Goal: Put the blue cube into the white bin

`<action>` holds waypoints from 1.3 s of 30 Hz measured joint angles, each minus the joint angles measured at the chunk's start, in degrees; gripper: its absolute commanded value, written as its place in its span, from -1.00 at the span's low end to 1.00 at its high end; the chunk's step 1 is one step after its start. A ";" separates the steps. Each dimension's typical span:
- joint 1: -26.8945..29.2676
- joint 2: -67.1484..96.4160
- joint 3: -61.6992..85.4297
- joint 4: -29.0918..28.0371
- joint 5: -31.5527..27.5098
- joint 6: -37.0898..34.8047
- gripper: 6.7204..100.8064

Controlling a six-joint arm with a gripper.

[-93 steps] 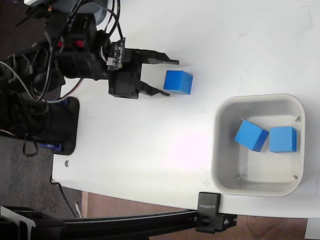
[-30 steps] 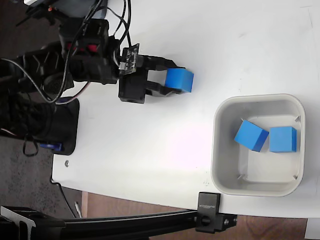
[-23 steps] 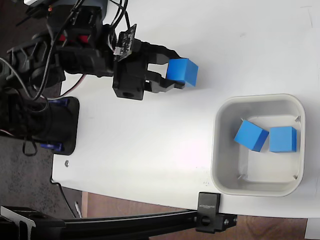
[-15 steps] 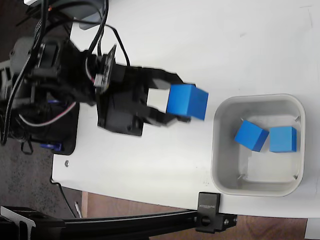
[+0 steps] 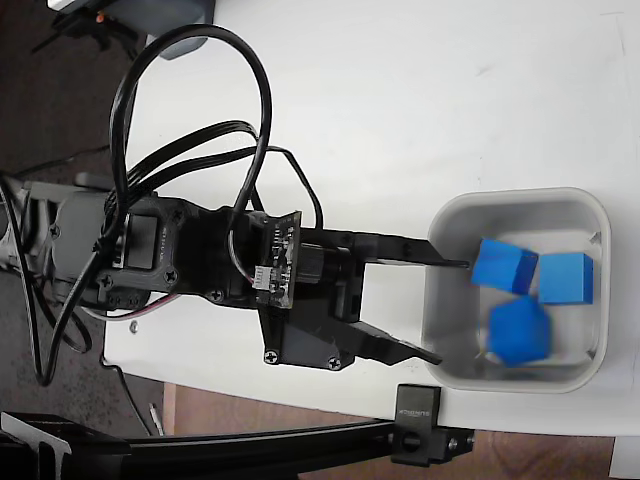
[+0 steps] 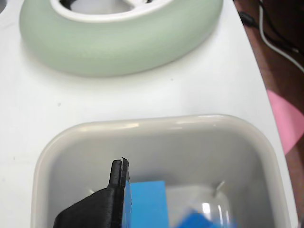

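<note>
Claw (image 5: 440,310) spread wide and empty over white bin's (image 5: 520,200) left rim, blue cube (image 5: 520,331) inside; could snag rim and drag bin if withdrawn low.

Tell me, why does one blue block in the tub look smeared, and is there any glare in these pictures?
Fixed view: the lowest blue cube in the white bin is soft-edged, probably motion blur, while its two neighbours look sharp; the table is bright and washed out. Wrist view: the green ring at the top is slightly out of focus, and a small glare spot shines on the bin floor.
</note>
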 measured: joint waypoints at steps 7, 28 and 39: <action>-1.85 5.36 5.10 0.79 0.62 0.00 0.99; -5.54 48.52 57.22 12.74 0.88 -3.43 0.99; -3.43 85.34 79.98 20.04 0.88 -1.76 0.99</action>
